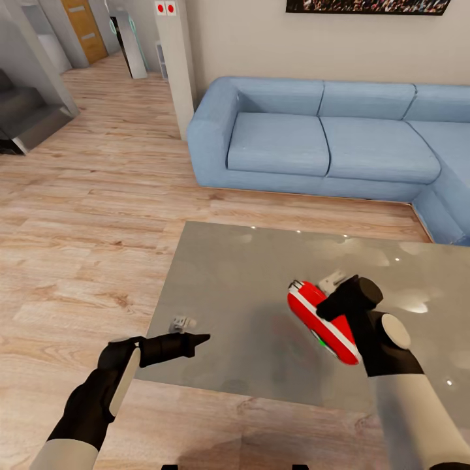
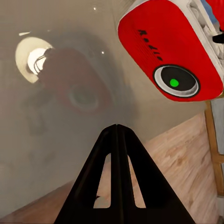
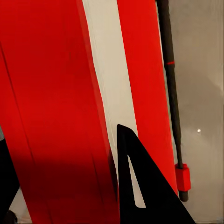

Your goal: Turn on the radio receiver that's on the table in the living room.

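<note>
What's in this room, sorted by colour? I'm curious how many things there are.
Red: 1, the white-banded red radio receiver
Grey: 1, the glossy grey table
Blue: 1, the light-blue fabric sofa
Black: 2, the left fingers and the right fingers
Total: 5

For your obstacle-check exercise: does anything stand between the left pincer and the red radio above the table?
Nothing visible does. The left pincer points toward the radio receiver over bare glossy table; the right pincer is already at the radio.

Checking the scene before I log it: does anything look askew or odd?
The small bright-red radio receiver with a white band is held tilted above the glossy grey table by the right gripper. Its round dial glows green. Nothing looks spilled or broken.
</note>
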Available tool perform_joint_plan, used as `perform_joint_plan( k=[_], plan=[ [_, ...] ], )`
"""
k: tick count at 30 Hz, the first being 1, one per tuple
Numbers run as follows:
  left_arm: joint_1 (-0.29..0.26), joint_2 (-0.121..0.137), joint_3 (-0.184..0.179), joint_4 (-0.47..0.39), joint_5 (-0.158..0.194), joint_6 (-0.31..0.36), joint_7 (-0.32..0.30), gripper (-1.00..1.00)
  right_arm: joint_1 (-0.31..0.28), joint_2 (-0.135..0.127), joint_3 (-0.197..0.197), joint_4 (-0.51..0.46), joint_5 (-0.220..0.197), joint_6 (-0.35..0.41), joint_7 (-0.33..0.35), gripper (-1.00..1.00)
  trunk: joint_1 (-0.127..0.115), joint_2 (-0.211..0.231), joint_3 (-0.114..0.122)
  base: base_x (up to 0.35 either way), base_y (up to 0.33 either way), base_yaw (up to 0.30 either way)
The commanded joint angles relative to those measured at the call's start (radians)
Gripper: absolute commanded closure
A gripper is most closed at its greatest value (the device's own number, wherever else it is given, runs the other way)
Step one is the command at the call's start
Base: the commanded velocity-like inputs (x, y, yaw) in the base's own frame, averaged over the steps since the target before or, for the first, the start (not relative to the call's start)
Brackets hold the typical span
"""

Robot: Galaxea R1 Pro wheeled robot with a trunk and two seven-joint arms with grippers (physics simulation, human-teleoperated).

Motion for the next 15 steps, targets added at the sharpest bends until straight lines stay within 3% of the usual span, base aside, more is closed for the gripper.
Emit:
perform_joint_plan(
  k=[1,8,15],
  plan=[
    [0.0,0.0,0.0,0.002,0.0,0.0,0.001,1.0,-0.002,-0.004,0.0,0.006,0.003,0.0,0.008,1.0,0.0,0.0,0.0,0.0,0.0,0.0],
    [0.0,0.0,-0.001,0.021,-0.001,-0.002,0.004,1.0,-0.031,-0.052,-0.002,0.02,-0.004,0.0,0.092,1.0,0.0,0.0,0.0,0.0,0.0,0.0],
    [0.0,0.0,-0.002,0.062,-0.004,-0.015,0.003,1.0,-0.054,-0.062,-0.002,-0.012,0.001,0.0,0.127,1.0,0.0,0.0,0.0,0.0,0.0,0.0]
  ],
)
